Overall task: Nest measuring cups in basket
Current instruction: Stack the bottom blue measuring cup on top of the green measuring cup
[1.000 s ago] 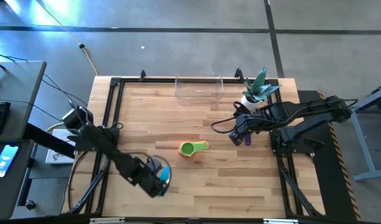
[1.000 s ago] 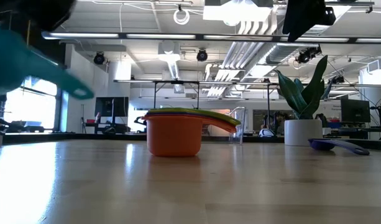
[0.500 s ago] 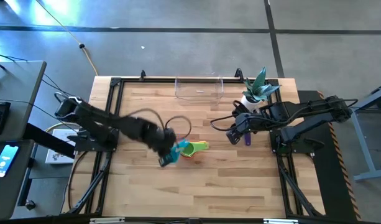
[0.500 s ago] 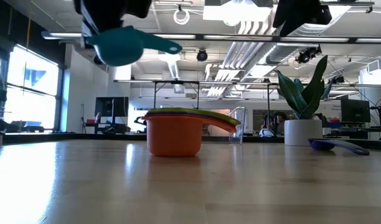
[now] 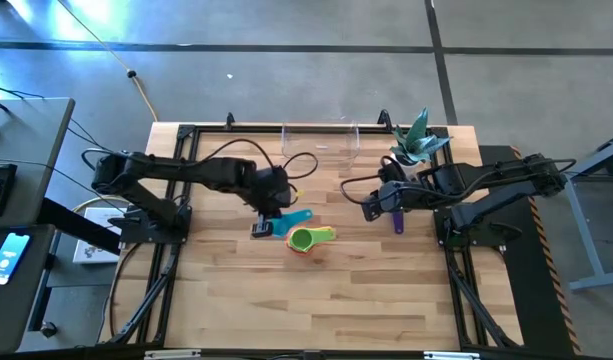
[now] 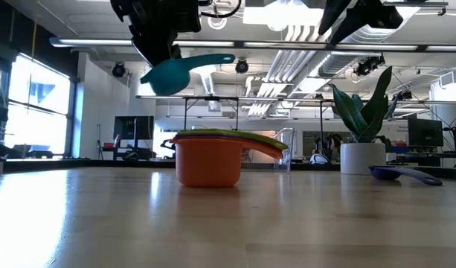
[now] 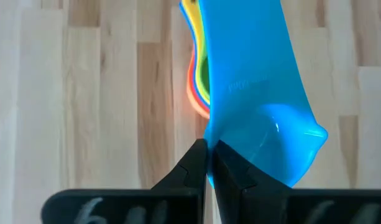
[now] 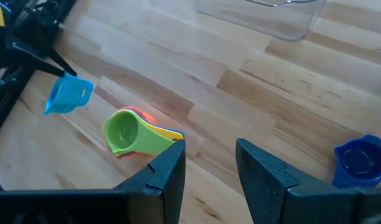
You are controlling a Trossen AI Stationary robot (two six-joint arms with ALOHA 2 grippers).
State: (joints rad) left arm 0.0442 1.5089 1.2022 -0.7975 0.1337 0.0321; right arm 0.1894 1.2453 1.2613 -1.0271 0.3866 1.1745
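My left gripper (image 5: 267,224) hangs above the table's middle, shut on a teal measuring cup (image 5: 294,219) (image 6: 175,73) that floats just far-left of the stack. That stack (image 5: 308,239) (image 8: 137,134) has green, yellow, orange and red cups nested, with its base on the wood. My right gripper (image 5: 370,210) (image 8: 209,158) hovers open and holds nothing. A dark blue cup (image 5: 397,220) (image 8: 359,158) lies on the table beside it. The clear basket (image 5: 320,142) stands at the far edge. My left gripper pinches the teal cup's bowl rim (image 7: 210,144) between its two fingers, on the side opposite the handle. The fingers slant down from the table's left. The cup is lifted clear and tilted, and its handle (image 6: 213,59) points toward the table's right, slightly upward.
A white pot with a green plant (image 5: 408,150) (image 6: 361,156) stands at the far right, close to my right arm. Bare wood stretches along the near half of the table (image 5: 316,310).
My left gripper has swung from the table's near left up and across toward the stack, rolling its wrist as it went. It stays shut on the teal cup, whose handle now points right instead of toward the far edge.
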